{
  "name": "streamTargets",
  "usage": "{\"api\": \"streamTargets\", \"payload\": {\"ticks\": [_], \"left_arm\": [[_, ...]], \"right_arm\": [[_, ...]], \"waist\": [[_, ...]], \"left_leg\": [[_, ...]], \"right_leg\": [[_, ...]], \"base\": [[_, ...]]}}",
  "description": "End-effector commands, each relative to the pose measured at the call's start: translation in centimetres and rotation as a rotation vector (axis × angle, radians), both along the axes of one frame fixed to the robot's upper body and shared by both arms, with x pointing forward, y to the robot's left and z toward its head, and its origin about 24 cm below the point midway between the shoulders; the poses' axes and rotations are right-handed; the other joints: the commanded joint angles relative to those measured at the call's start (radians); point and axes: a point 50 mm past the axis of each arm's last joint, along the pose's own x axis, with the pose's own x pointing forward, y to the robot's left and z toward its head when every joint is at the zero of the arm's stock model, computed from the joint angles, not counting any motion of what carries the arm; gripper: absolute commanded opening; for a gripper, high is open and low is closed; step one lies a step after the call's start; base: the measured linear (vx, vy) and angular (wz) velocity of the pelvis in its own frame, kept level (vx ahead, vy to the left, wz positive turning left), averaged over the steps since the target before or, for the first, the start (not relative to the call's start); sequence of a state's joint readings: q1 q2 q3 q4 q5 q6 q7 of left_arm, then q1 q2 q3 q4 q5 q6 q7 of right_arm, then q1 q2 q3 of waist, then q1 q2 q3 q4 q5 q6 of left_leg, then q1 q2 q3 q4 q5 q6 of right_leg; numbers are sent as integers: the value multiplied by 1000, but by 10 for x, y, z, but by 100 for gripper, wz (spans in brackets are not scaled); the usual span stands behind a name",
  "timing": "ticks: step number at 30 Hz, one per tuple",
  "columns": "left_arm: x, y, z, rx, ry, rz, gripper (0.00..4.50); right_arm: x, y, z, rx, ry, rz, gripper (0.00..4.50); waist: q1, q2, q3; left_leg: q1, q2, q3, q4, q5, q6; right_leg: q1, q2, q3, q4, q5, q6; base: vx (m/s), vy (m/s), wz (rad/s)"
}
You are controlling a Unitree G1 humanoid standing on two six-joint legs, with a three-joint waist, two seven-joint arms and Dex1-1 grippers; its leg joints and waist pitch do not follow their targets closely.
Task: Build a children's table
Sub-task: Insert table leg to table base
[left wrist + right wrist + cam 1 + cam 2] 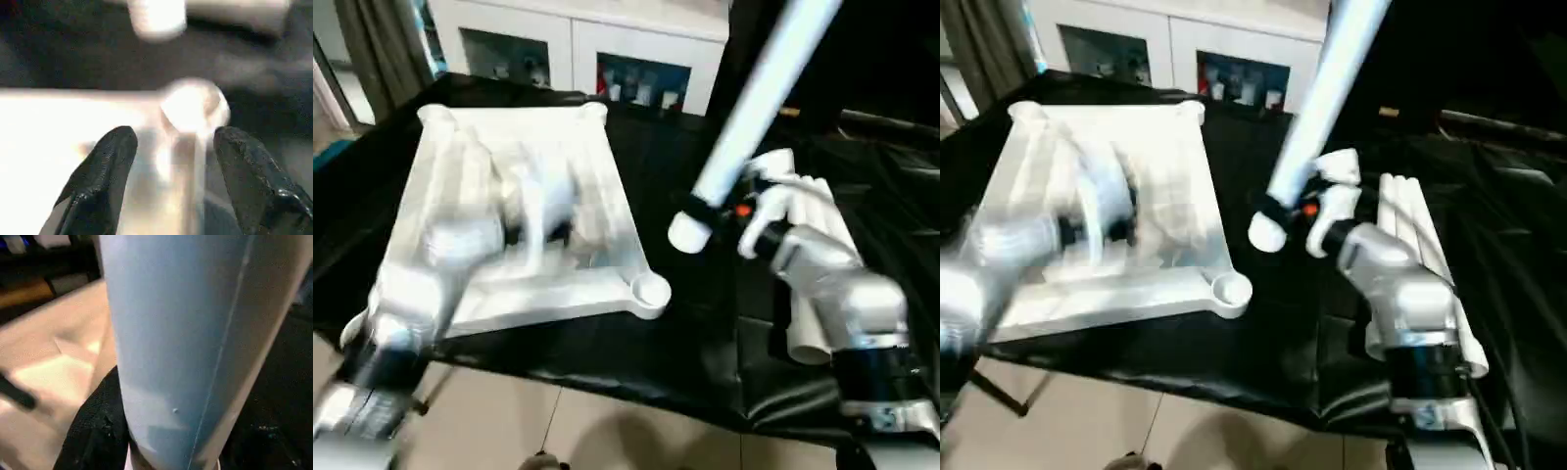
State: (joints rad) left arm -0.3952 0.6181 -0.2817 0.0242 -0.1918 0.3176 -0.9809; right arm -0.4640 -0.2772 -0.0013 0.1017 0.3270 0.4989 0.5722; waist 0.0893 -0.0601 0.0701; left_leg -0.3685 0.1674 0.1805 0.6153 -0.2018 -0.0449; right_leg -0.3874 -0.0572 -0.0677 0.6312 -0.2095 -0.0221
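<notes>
You have the tabletop (524, 211) lying underside up on the black-draped bench (685, 343), filling the left half of the head views: white moulded plastic, shallow ribs across its panel, a round cup-like socket (650, 291) at its near right corner. In the middle of the frame your right gripper (705, 211) is clamped on a leg (759, 98), a smooth white tapered tube that slants from its rounded lower end, just right of that socket and clear of it, up to the top edge. In the right wrist view a black finger (98, 431) presses against the tube, which shows a faint seam down its glossy wall. More legs (1415, 245) lie side by side on the cloth behind the right wrist, at right of centre. Your left gripper (171, 161) hangs over the tabletop with its textured black fingers (102, 171) well spread and nothing between them; a round socket (195, 105) shows just beyond their tips. A white cabinet (578, 49) with glass doors runs along the upper left.
</notes>
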Motion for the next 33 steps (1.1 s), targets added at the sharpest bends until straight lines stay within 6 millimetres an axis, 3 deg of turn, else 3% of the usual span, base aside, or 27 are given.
{"api": "streamTargets", "payload": {"ticks": [1, 3, 5, 6, 7, 11, 12, 13, 16, 17, 18, 19, 22, 24, 27, 33], "left_arm": [[2, -7, 12, 3, -54, -41, 300], [-5, -6, 0, 33, 10, -52, 300], [-8, -4, -8, 59, 40, -63, 300], [-7, -2, -16, 82, 46, -49, 300], [-7, -2, -17, 83, 46, -49, 282], [-2, 4, -26, 108, 57, -28, 262], [0, 4, -28, 123, 56, -15, 262], [0, 4, -28, 124, 56, -14, 233], [7, 3, -31, 144, 61, 20, 224], [8, 2, -31, 136, 66, 23, 205], [8, 1, -31, 129, 72, 21, 191], [8, -2, -30, 111, 83, -2, 184], [10, -3, -29, 99, 92, 0, 159], [12, -2, -29, 99, 97, 2, 138], [11, -1, -30, 112, 112, -17, 120], [8, 3, -36, 156, 148, -35, 88]], "right_arm": [[1, -4, 2, -5, -10, -21, 189], [-2, -5, -4, 18, 9, -37, 189], [-5, -4, -9, 17, 20, -36, 189], [-6, -3, -11, 29, 22, -43, 189], [-6, -3, -11, 30, 22, -43, 189], [-9, -1, -13, 40, 20, -43, 189], [-9, 0, -14, 39, 22, -43, 189], [-9, 0, -14, 39, 22, -43, 189], [-10, 0, -14, 38, 24, -42, 189], [-11, -1, -14, 38, 24, -40, 189], [-11, -1, -14, 36, 24, -38, 189], [-12, -1, -14, 34, 25, -36, 189], [-13, -1, -14, 34, 25, -32, 189], [-13, -1, -13, 33, 24, -32, 189], [-14, -2, -13, 30, 24, -32, 189], [-15, -5, -12, 29, 25, -31, 189]], "waist": [[-8, 17, -71], [-9, 28, -67], [-11, 20, -66], [-10, 10, -66], [-10, 8, -66], [-11, 18, -69], [-13, 18, -70], [-14, 17, -70], [-14, 20, -71], [-11, 28, -73], [-11, 28, -72], [-11, 26, -72], [-9, 38, -73], [-11, 39, -73], [-10, 39, -73], [-11, 50, -73]], "left_leg": [[27, 71, -20, -85, -82, -48], [22, 71, -25, -89, -121, -60], [25, 69, -24, -88, -154, -64], [23, 70, -23, -88, -148, -57], [22, 69, -23, -88, -140, -53], [22, 70, -25, -87, -120, -49], [23, 70, -25, -87, -121, -51], [23, 70, -25, -87, -122, -50], [23, 70, -24, -86, -118, -50], [25, 70, -25, -84, -113, -49], [25, 70, -24, -85, -115, -51], [25, 70, -24, -85, -117, -51], [25, 70, -26, -85, -133, -60], [24, 69, -26, -85, -142, -59], [22, 67, -26, -83, -132, -49], [20, 68, -25, -82, -128, -32]], "right_leg": [[38, -94, 65, -60, -83, -179], [40, -97, 65, -63, -106, -190], [40, -97, 67, -68, -141, -186], [41, -99, 68, -70, -155, -182], [41, -98, 68, -71, -157, -179], [40, -98, 67, -68, -141, -174], [40, -97, 67, -67, -127, -178], [39, -96, 67, -67, -122, -180], [41, -96, 67, -64, -85, -194], [41, -97, 67, -61, -68, -201], [41, -96, 66, -63, -55, -205], [42, -96, 66, -62, -53, -207], [44, -97, 66, -62, -49, -216], [46, -97, 66, -64, -48, -221], [49, -97, 67, -63, -50, -223], [47, -98, 67, -66, -83, -224]], "base": [[0, 0, 0], [0, 0, 0], [0, 0, 0], [0, 0, 0], [0, 0, 0], [0, 0, 0], [0, 0, 0], [0, 0, 0], [0, 0, 0], [0, 0, 0], [0, 0, 0], [0, 0, 0], [0, 0, 0], [0, 0, 0], [0, 0, 0], [0, 0, 0]]}}
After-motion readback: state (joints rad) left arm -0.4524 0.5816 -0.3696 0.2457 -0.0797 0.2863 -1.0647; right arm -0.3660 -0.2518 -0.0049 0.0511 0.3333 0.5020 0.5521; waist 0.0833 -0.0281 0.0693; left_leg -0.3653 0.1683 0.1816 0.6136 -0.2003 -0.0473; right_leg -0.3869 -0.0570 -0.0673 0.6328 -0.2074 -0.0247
